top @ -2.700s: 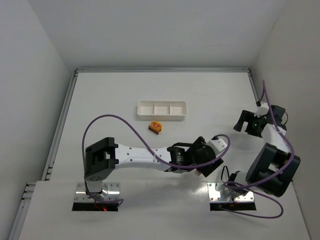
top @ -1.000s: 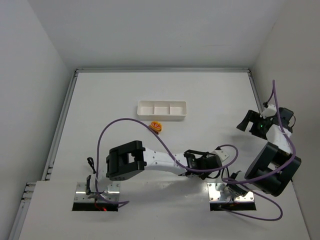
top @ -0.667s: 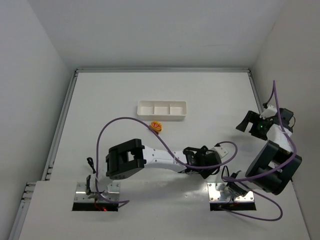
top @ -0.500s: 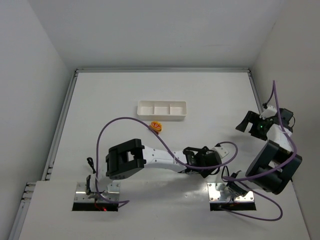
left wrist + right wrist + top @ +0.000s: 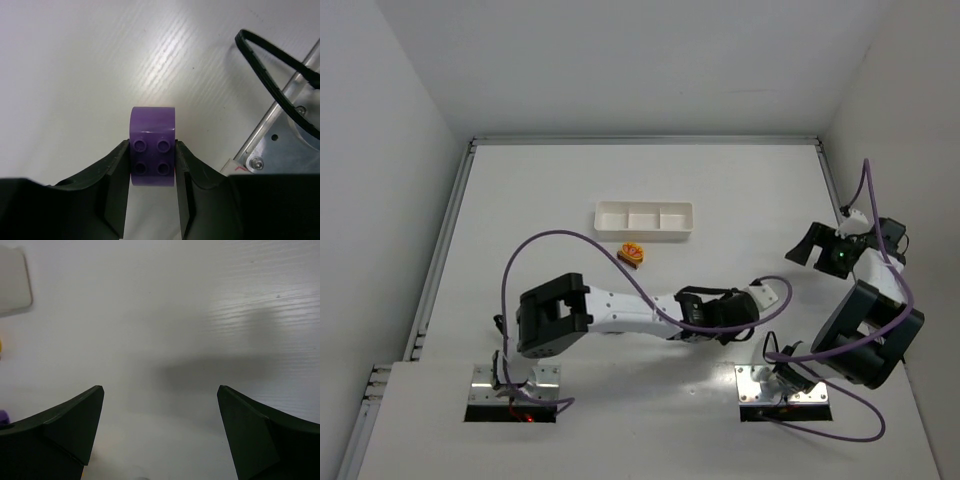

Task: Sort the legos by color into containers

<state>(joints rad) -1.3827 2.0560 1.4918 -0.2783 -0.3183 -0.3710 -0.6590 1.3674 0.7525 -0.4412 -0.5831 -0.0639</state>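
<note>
Left wrist shows our left gripper clamped on a purple brick; we should lift straight, grip firmly, and carry it to the tray.

From above, the tray lies crosswise at 12 o'clock of the middle of the table, its three compartments in a row from 9 to 3 o'clock. The loose brick sits on the table at 6 o'clock of the tray, just beside its near wall but apart from it. The left gripper is well away at 4 o'clock of the tray and 11 o'clock of the right arm's base plate, with the held brick between its fingers. The right gripper is at 3 o'clock of the tray, near the table's right edge.
</note>
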